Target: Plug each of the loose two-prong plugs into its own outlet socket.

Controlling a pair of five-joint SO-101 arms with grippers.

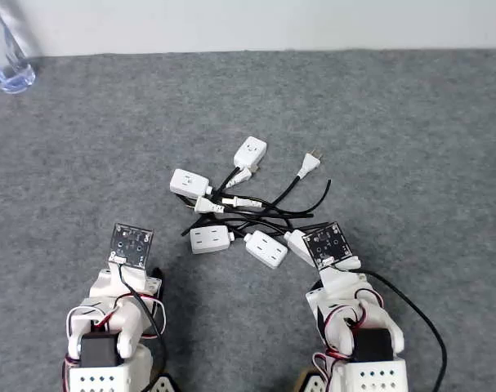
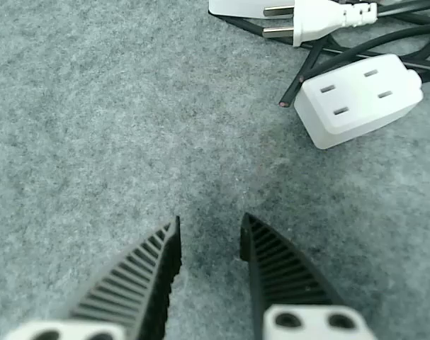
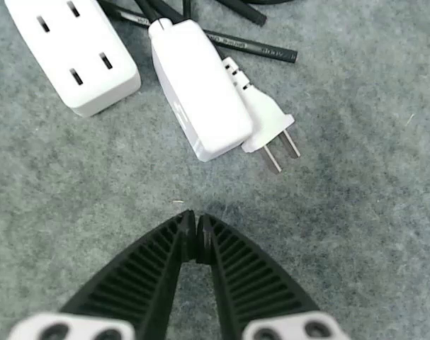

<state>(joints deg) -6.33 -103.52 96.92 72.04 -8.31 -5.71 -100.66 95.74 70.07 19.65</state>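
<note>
Left gripper (image 2: 211, 221) is held a little open just over the grey mat (image 2: 94, 106); nothing is gripped between its ridged fingers. Right gripper (image 3: 197, 219) is closed tip to tip with nothing caught in it, also low over the mat. Task items are bunched mid-table in the high view: white socket blocks (image 1: 209, 238) and two-prong plugs (image 1: 310, 166) tangled in black cables (image 1: 268, 214). Ahead of the left gripper a face-up block (image 2: 360, 99) is seen, slots showing, with a cut cable end (image 2: 285, 103) just beside its corner and a bare plug (image 2: 321, 18) beyond, prongs free. Ahead of the right gripper a side-lying block (image 3: 200, 85) is touched by a second plug (image 3: 268, 127), prongs free; a neighbour block (image 3: 73, 49) is lying just beside. White print is carried on one printed cable (image 3: 253, 48), too small to be read. Part of the nearest block is covered by the right arm's camera board (image 1: 329, 243) in the high view. A clear bottle (image 1: 6, 61) is stood at the far left corner, well apart.
</note>
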